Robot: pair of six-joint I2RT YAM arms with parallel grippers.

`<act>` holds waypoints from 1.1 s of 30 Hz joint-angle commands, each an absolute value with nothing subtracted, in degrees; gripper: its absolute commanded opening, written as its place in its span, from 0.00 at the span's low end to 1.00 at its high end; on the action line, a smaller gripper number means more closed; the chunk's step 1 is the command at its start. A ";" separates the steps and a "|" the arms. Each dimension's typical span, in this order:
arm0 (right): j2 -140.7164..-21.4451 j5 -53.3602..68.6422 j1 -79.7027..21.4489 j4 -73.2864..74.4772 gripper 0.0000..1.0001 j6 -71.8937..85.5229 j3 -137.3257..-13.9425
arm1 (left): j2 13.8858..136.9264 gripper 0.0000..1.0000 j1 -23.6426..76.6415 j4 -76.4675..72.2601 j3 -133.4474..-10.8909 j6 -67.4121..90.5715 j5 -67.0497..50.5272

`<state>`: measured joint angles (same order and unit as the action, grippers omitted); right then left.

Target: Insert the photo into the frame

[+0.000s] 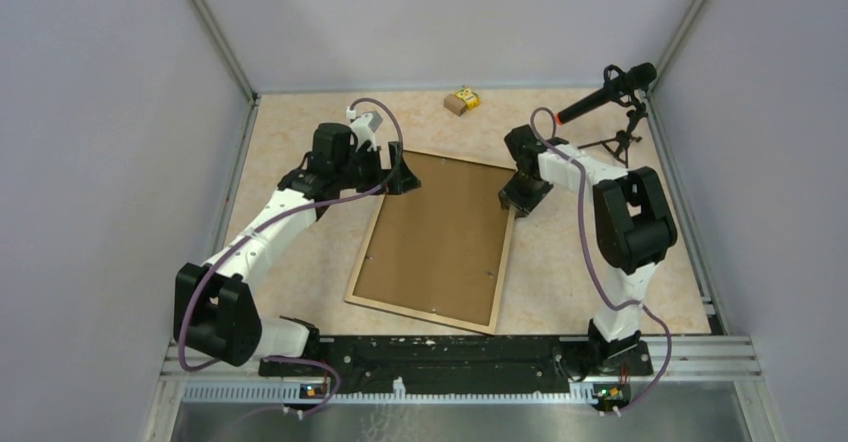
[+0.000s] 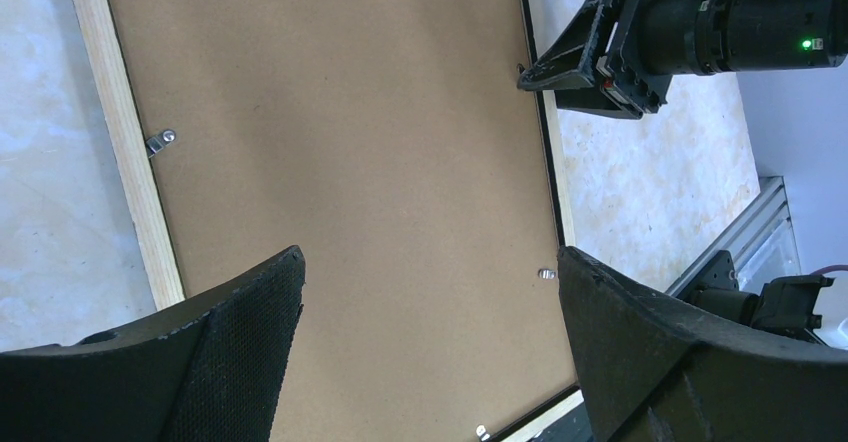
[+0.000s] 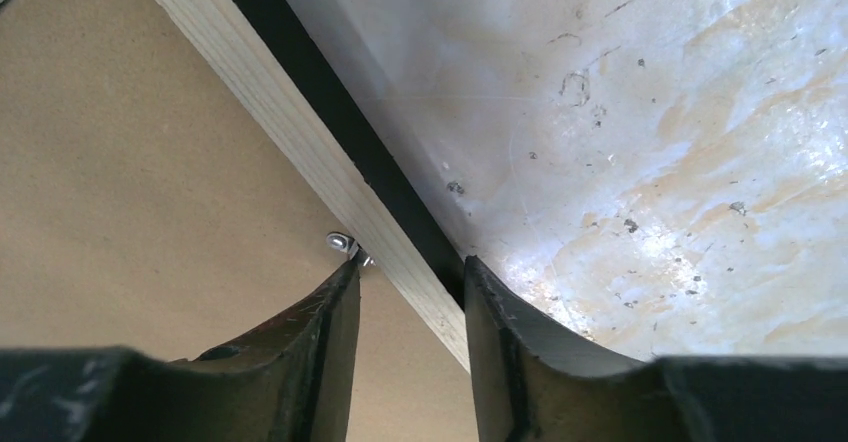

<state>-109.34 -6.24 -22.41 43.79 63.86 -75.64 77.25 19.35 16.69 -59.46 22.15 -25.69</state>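
The frame (image 1: 420, 314) lies face down in the middle of the table (image 1: 300, 252), light-wood rim up. Its long axis runs far to near, the near end leaning slightly left. The brown backing board (image 1: 440, 237) sits inside it; whether the photo lies beneath cannot be seen. The left gripper (image 2: 430, 257) hovers over the frame's far-left corner, jaws spread wide and empty. The right gripper (image 3: 410, 262) straddles the right rim near the far corner, one finger beside a metal tab (image 3: 340, 240). Its jaws are narrowed, though it is unclear whether they pinch the rim.
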 commanded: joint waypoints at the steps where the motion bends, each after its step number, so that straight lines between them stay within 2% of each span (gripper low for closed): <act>1: -109.39 -7.74 -22.32 42.20 0.37 62.61 -72.29 | 76.88 0.98 19.51 14.90 -59.77 21.18 -25.82; 7: -109.85 -10.73 -22.32 40.29 0.22 56.66 -71.81 | 76.91 0.98 19.41 14.43 -59.50 21.45 -26.39; 11: -110.79 -14.09 -22.25 36.74 0.21 48.57 -72.09 | 76.95 0.98 19.42 14.34 -59.38 21.66 -26.86; 16: -109.74 -16.45 -22.32 29.02 0.27 39.57 -69.05 | 76.98 0.99 19.42 14.30 -59.32 21.62 -26.80; 21: -107.17 -15.54 -22.32 27.25 0.34 35.58 -67.28 | 77.24 0.98 19.40 14.19 -59.33 21.63 -26.99; 25: -104.24 -13.88 -22.32 24.37 0.43 34.47 -64.71 | 77.68 0.98 19.33 14.22 -59.33 21.78 -27.22; 33: -107.09 -12.07 -22.32 23.86 0.44 32.97 -65.66 | 77.78 0.99 19.17 14.05 -59.15 21.71 -26.95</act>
<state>-103.35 -9.54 -22.74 29.47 34.44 -66.63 77.43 19.33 16.51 -59.44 22.22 -26.24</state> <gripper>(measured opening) 0.440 0.986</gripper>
